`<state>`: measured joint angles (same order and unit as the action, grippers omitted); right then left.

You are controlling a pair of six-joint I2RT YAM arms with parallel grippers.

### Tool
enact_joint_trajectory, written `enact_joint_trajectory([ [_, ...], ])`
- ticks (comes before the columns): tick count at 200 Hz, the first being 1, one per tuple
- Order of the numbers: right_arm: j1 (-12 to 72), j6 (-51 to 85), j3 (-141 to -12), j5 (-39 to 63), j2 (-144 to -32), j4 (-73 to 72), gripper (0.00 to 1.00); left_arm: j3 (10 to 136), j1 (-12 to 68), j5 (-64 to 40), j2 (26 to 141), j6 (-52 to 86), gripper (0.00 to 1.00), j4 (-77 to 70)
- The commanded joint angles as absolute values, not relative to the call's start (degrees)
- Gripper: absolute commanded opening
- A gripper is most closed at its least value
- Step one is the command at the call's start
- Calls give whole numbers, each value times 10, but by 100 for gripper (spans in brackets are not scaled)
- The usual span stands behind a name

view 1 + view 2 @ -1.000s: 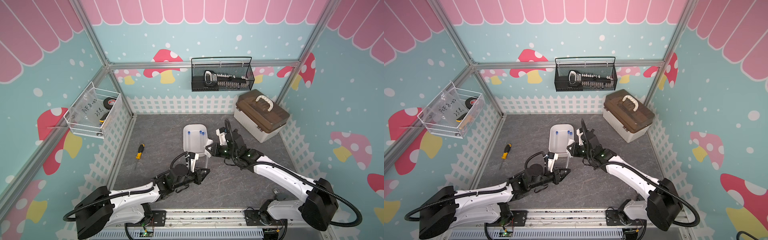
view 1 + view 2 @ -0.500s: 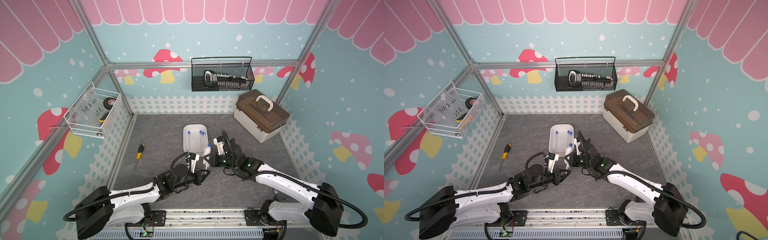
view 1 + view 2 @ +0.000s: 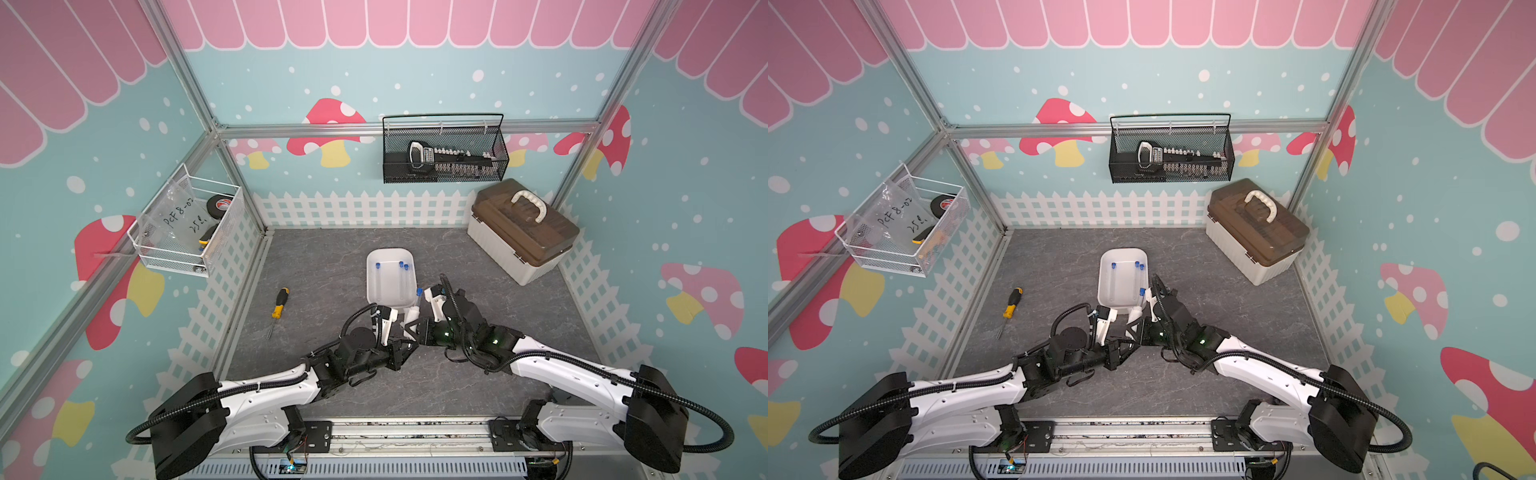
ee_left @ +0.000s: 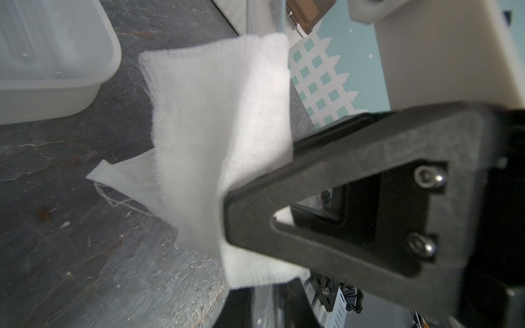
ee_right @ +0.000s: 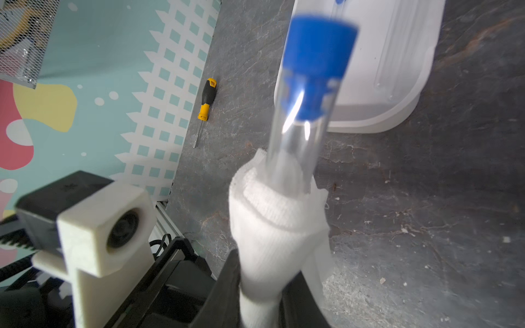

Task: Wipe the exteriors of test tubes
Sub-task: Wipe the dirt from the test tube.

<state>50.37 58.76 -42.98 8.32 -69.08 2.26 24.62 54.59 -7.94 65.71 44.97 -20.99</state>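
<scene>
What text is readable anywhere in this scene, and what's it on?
"PCF 8-02": handwritten on the clear plastic bag in the white wire basket.
"25" followed by a mark I can't make out: second handwritten line on the same bag.
Red label on the tape roll: too small to read.
Label on the socket set in the black mesh basket: too blurred to read.

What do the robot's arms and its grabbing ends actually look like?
The left arm and right arm have white shells, black joints and ribbed black cables looping from bulky black shoulders. The left tool and right tool have black, triangular open-framed fingers, with a white camera block beside.
</scene>
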Motion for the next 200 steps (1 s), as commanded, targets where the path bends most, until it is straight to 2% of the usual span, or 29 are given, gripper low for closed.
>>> enact_joint_trajectory([
  [1, 503, 574, -436, 52, -688, 65, 21, 247, 539, -68, 639, 450, 8, -226],
  [79, 375, 489, -539, 112, -749, 75, 21, 235, 539, -75, 628, 454, 8, -219],
  [153, 332, 458, -608, 145, -788, 83, 21, 230, 539, -73, 619, 454, 8, -215],
  [200, 332, 463, -579, 153, -762, 90, 21, 234, 539, -69, 618, 454, 8, -214],
])
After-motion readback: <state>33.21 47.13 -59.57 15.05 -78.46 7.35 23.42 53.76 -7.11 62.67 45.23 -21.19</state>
